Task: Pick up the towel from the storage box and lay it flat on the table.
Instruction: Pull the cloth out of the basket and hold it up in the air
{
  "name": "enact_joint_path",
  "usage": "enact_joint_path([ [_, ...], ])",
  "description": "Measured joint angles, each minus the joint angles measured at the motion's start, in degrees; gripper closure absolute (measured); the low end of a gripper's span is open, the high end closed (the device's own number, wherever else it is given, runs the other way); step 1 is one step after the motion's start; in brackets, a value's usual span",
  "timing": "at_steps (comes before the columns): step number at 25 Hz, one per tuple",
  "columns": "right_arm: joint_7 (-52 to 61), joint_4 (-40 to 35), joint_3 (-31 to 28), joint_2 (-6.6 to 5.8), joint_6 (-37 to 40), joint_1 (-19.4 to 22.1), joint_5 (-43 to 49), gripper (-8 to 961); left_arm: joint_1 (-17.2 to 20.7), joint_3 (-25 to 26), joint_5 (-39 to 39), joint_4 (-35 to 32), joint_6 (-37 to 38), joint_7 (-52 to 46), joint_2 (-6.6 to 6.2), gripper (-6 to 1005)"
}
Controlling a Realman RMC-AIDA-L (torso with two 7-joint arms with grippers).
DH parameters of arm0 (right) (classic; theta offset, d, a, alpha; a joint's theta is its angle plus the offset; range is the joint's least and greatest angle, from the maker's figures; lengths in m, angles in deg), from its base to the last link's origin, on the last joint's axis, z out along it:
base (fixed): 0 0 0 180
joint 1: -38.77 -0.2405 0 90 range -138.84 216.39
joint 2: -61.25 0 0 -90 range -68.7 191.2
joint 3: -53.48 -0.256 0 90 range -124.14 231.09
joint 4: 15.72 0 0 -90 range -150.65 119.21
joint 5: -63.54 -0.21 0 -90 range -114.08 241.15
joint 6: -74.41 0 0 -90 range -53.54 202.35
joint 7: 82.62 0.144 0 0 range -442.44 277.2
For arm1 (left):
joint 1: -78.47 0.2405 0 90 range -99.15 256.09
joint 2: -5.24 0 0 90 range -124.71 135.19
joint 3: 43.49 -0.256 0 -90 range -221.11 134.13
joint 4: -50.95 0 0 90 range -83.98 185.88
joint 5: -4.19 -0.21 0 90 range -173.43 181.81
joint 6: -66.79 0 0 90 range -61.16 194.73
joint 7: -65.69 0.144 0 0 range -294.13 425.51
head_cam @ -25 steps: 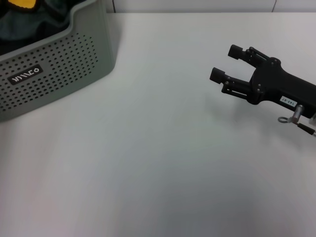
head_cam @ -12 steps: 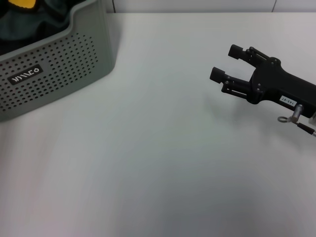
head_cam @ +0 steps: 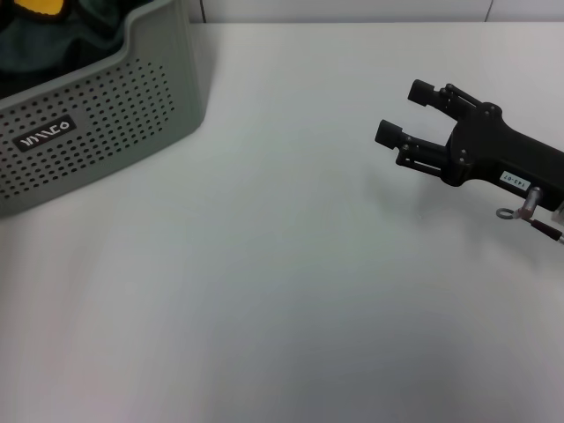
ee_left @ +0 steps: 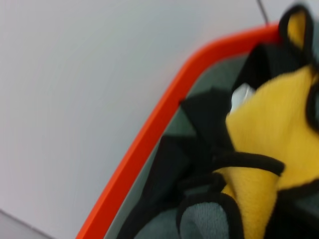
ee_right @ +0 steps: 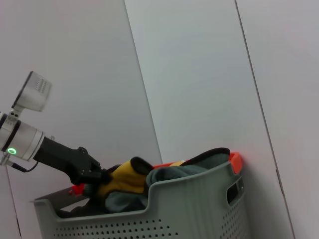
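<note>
I see a black label (head_cam: 47, 134) with white letters, unreadable, on the storage box (head_cam: 132, 97); the right gripper (head_cam: 407, 113) carries a small white sticker (head_cam: 513, 179), also illegible.

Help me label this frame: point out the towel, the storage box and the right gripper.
towel (ee_left: 271, 124), left wrist view, on its yellow face.
storage box (head_cam: 106, 115), head view, on its perforated front wall.
right gripper (head_cam: 401, 113), head view, midway between its fingertips, above the table.

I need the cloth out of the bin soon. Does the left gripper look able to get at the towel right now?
Probably yes: the left gripper is already down among the towel folds in the open-topped storage box, nothing covering it.
</note>
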Motion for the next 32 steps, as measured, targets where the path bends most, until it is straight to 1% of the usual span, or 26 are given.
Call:
enact_joint_path([
  [3, 0.0, -0.3, 0.0, -0.07, 0.5, 0.0, 0.0, 76, 0.7, 2.9, 7.0, -1.8, 1.4, 0.0, -0.02, 854],
  [6, -0.2, -0.4, 0.0, -0.32, 2.3, -0.2, 0.0, 76, 1.8, 7.1, 17.3, -5.1, 4.3, 0.2, -0.09, 928],
  [8, -0.9, -0.6, 0.0, -0.58, 4.6, -0.6, 0.0, 76, 3.4, 9.3, 25.4, -7.9, 5.9, 0.9, -0.08, 977],
  [9, -1.3, -1.0, 0.0, -0.72, 5.6, -0.7, 0.0, 76, 5.1, 9.9, 30.3, -9.9, 6.4, 1.7, -0.05, 977],
  [11, -1.6, -2.0, 0.0, -0.88, 7.2, -1.0, 0.0, 76, 7.2, 10.0, 35.4, -12.2, 6.7, 3.2, -0.01, 977],
  [14, -1.6, -2.9, 0.0, -0.94, 8.3, -1.0, 0.0, 76, 11.0, 10.1, 46.2, -15.3, 7.4, 6.5, 0.04, 977],
  [15, -1.6, -3.9, 0.0, -1.15, 10.5, -0.9, 0.0, 76, 11.7, 10.4, 49.8, -15.5, 8.0, 7.6, 0.03, 977],
  [16, -1.6, -4.1, 0.0, -1.24, 11.3, -0.9, -0.1, 76, 12.6, 11.0, 54.8, -15.7, 8.9, 9.1, -0.01, 977],
  [18, -1.5, -4.2, -0.1, -1.55, 13.1, -0.9, -0.3, 76, 13.7, 13.1, 62.5, -15.7, 11.5, 11.6, -0.01, 977],
  [21, -0.8, -4.2, -0.5, -1.88, 16.8, -1.1, -0.5, 77, 14.4, 16.7, 71.4, -15.5, 17.0, 14.8, 0.04, 977],
  [24, 0.3, -4.2, -2.2, -1.98, 22.1, -0.8, -0.5, 77, 14.5, 18.1, 75.9, -14.7, 22.3, 18.0, 0.03, 977],
  [27, 2.0, -3.7, -4.0, -2.04, 26.3, -0.6, -0.3, 77, 14.5, 18.1, 79.4, -12.1, 27.5, 21.4, 0.07, 977],
  [29, 3.6, -3.7, -4.4, -2.12, 27.7, -0.6, -0.3, 77, 14.3, 17.5, 80.2, -10.7, 29.5, 22.9, 0.20, 977],
  [32, 5.2, -3.8, -4.3, -2.09, 29.5, -1.0, -0.2, 79, 14.3, 15.5, 80.0, -8.9, 30.3, 24.9, 0.40, 977],
])
